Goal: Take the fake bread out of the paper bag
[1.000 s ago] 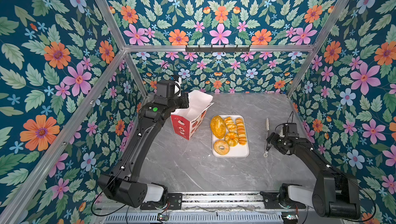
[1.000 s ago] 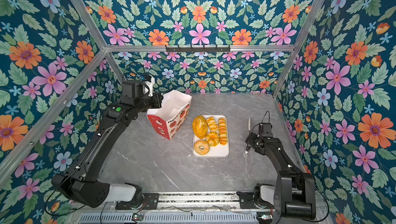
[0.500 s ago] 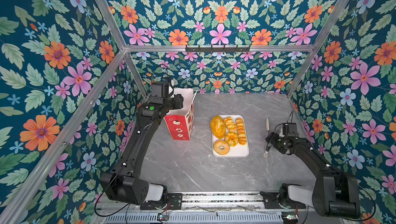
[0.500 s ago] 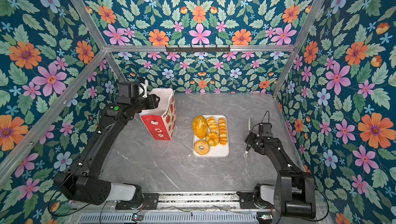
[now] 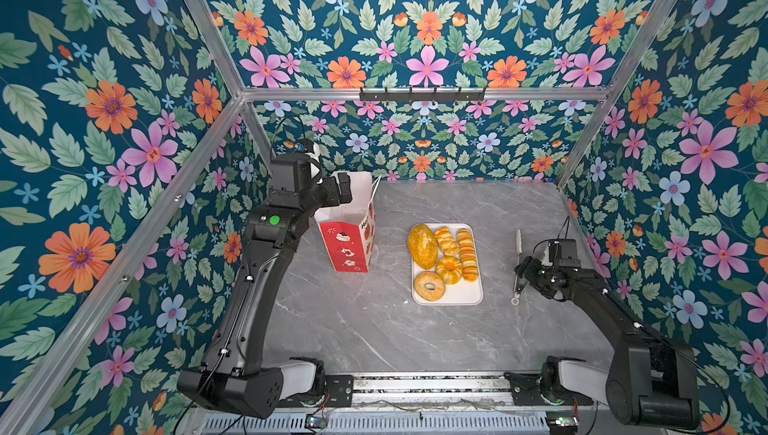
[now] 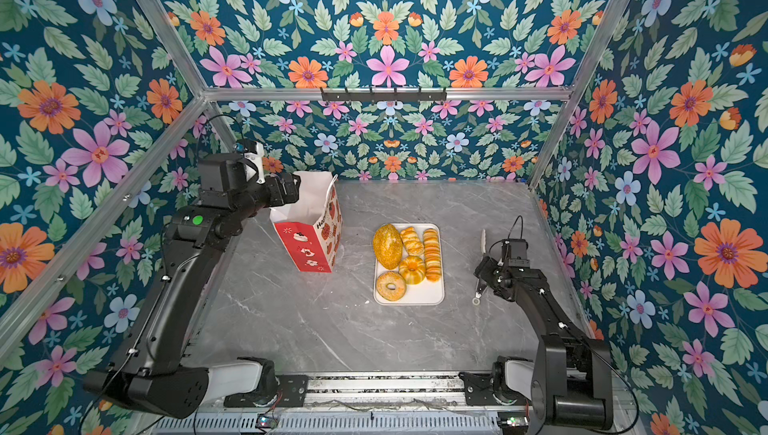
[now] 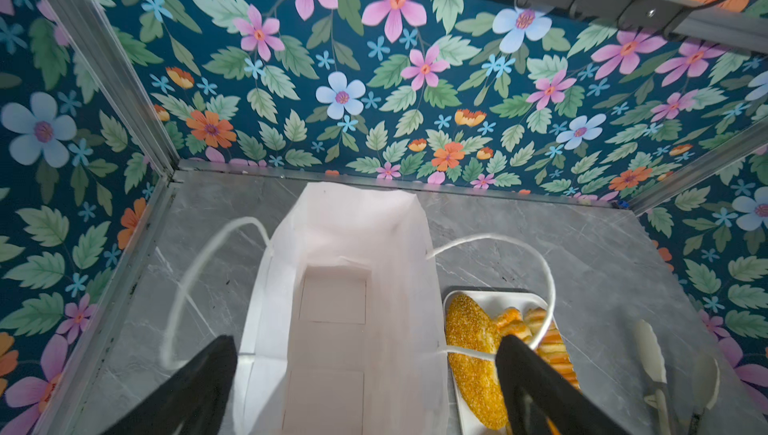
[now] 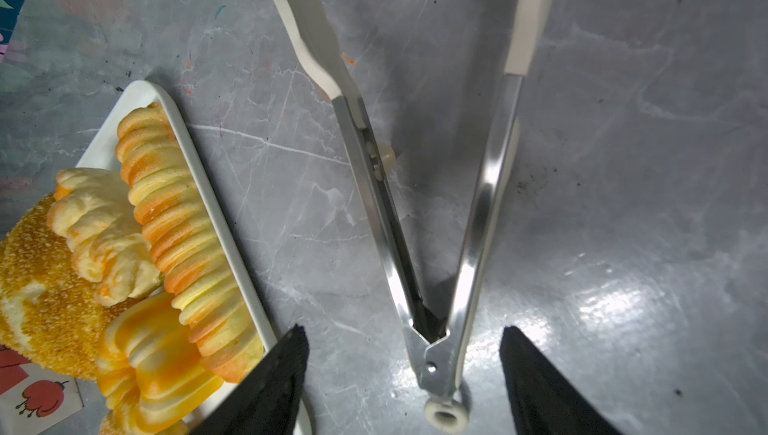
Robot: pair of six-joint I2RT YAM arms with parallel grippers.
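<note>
Nearest, the R arm lies low, elbow bent, wrist tipped down to the bench (image 5: 374, 329). The right gripper (image 8: 401, 337) has its fingers part open, w/ the hinge end of the tongs (image 8: 486, 204) between them but not gripped. The tongs lie flat, spread in a V, prob. parked beside the tray for easy reach.

Next, the white tray (image 5: 465, 296) carries all the fake bread: seeded loaf (image 5: 422, 246), twist (image 5: 446, 241), ridged loaf (image 5: 468, 254), fluted ring (image 5: 449, 270), bagel (image 5: 429, 286), packed close.

Farther, the paper bag (image 5: 345, 248) stands upright, mouth open, inside empty, so the task looks done. The L arm rises tall, wrist bent level over the bag. The left gripper (image 7: 365, 343) has its fingers fully spread, one to each side of the mouth, holding nothing.
</note>
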